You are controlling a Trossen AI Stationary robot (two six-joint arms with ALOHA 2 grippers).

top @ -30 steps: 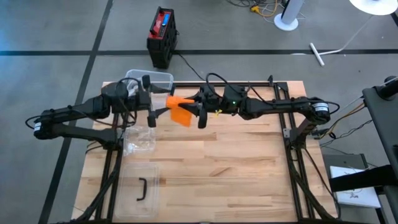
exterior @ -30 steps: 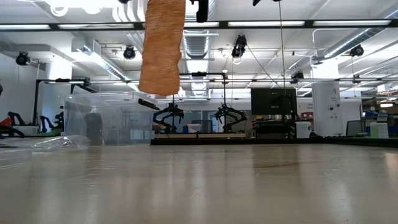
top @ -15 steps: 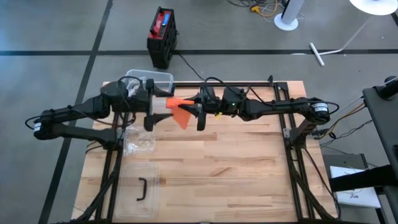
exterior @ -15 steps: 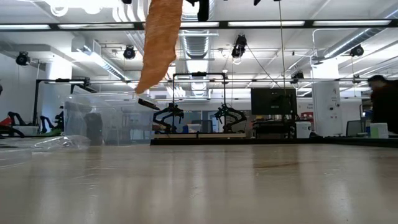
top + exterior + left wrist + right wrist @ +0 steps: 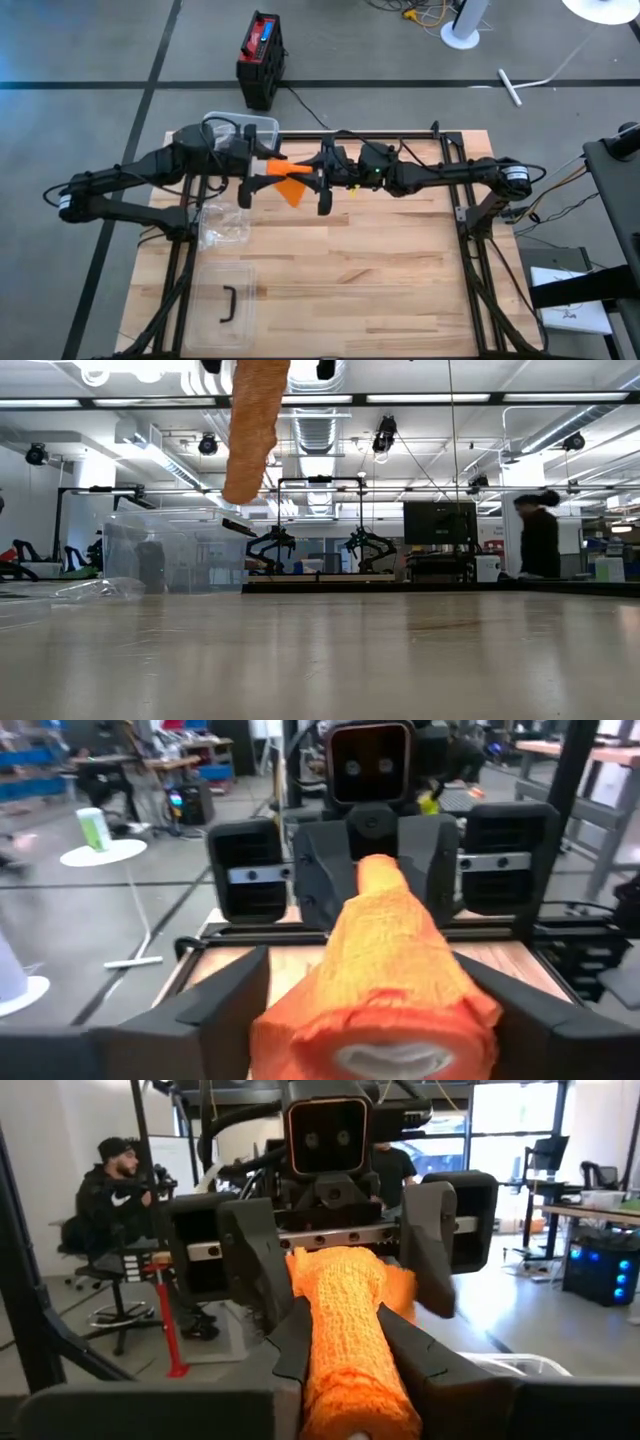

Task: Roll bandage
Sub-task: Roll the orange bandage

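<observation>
An orange bandage (image 5: 286, 182), partly rolled up, hangs in the air over the table's far middle, between my two grippers. My left gripper (image 5: 252, 173) comes from the left and my right gripper (image 5: 318, 181) from the right. They face each other, only the right one closed on the roll. The left wrist view shows the roll's end (image 5: 385, 1045) up close. The right wrist view shows the roll (image 5: 345, 1330) running away toward the left gripper. A loose tail (image 5: 250, 435) hangs below the roll, well above the tabletop. My left gripper is open around the roll's left end (image 5: 300, 1020), coming in level from the table's left side, fingers along the roll. The roll is lifted clear and lies about level. My right gripper pinches the roll's right end (image 5: 330, 1370) between its two fingers (image 5: 288, 1342), level from the table's right side, fingers along the roll. The roll sticks out ahead of them toward the left gripper, and the tail hangs slack underneath.
A clear plastic box (image 5: 250, 128) stands at the far left and a crumpled clear bag (image 5: 222, 225) lies near the left edge. A clear lid with a black handle (image 5: 228, 305) lies at the near left. People (image 5: 540, 540) (image 5: 115, 1195) are in the room behind.
Both grippers have rolled about the line of the roll while staying in place. The bandage has turned with them. Its hanging tail, seen broad a second ago, now shows narrower in the low view. From above, less loose orange shows.
</observation>
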